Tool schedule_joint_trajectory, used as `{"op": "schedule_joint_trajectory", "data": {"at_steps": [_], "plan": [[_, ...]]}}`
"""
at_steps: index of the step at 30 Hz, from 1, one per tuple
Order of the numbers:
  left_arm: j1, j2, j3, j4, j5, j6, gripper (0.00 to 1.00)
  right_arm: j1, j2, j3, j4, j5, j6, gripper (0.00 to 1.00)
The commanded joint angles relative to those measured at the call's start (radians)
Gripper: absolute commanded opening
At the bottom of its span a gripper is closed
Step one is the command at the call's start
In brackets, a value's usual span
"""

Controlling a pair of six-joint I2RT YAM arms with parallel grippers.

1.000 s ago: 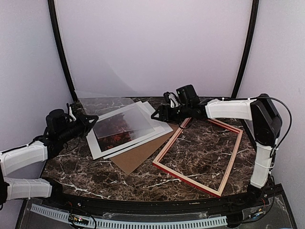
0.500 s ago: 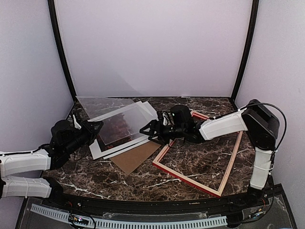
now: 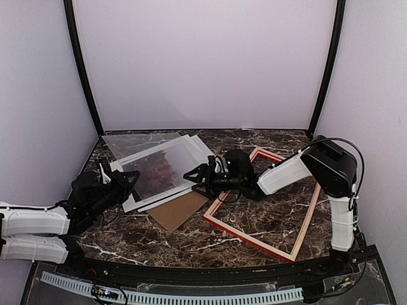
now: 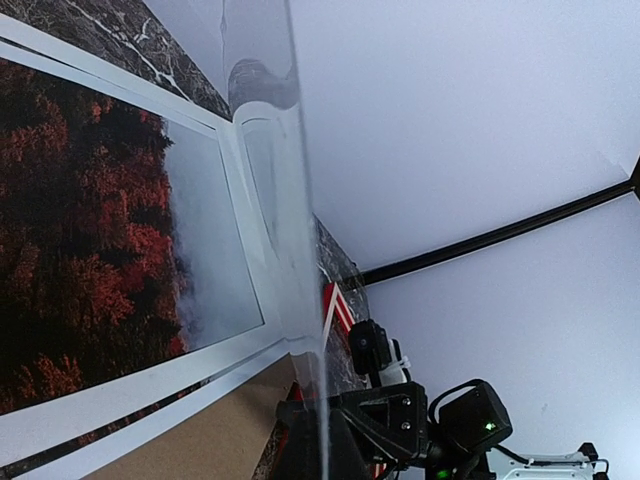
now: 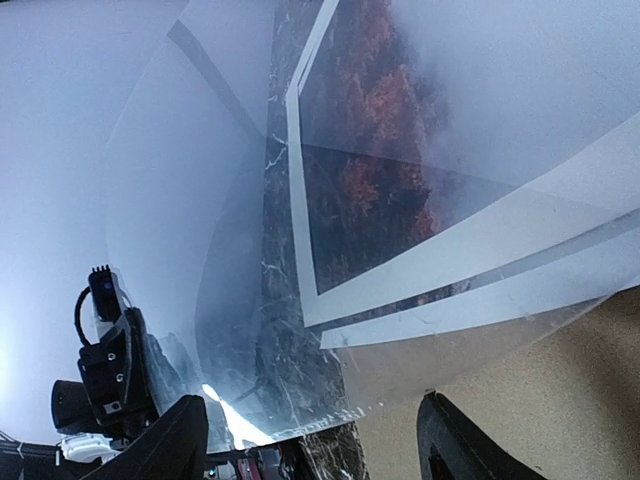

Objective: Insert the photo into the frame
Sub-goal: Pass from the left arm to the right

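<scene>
The photo [image 3: 158, 171] lies face up on the tabletop [image 3: 127, 232], left of the frame [image 3: 307, 219], under a clear sheet [image 3: 137, 143] and over a brown board [image 3: 179, 210]. It is probably light, limp and easily creased, so it is best taken by its white margin once uncovered. The right claw [image 3: 193, 178] is spread at the stack's right edge, with the clear sheet's rim between its fingers. The left claw [image 3: 130, 176] is pressed together at the left edge; whether it pinches the sheet I cannot tell. Since a second ago the right arm has sunk and moved nearer the front along the stack's right edge, and the left arm has sunk lower.
</scene>
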Motion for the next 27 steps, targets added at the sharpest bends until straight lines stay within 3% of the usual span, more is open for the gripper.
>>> {"op": "schedule_joint_trajectory", "data": {"at_steps": [1,7,16,27], "plan": [[-0.017,-0.020,-0.023,0.071,-0.028,0.001,0.00,0.004,0.010,-0.006,0.111,0.015,0.043,0.71],[-0.046,-0.018,-0.059,0.081,-0.041,-0.015,0.00,-0.014,0.014,-0.003,0.128,0.053,0.058,0.67],[-0.081,-0.013,-0.073,0.061,-0.042,-0.020,0.03,-0.054,-0.001,-0.027,0.151,0.084,0.054,0.52],[-0.134,0.117,-0.046,0.085,-0.028,-0.029,0.07,-0.083,-0.017,-0.064,0.172,0.125,0.049,0.35]]}}
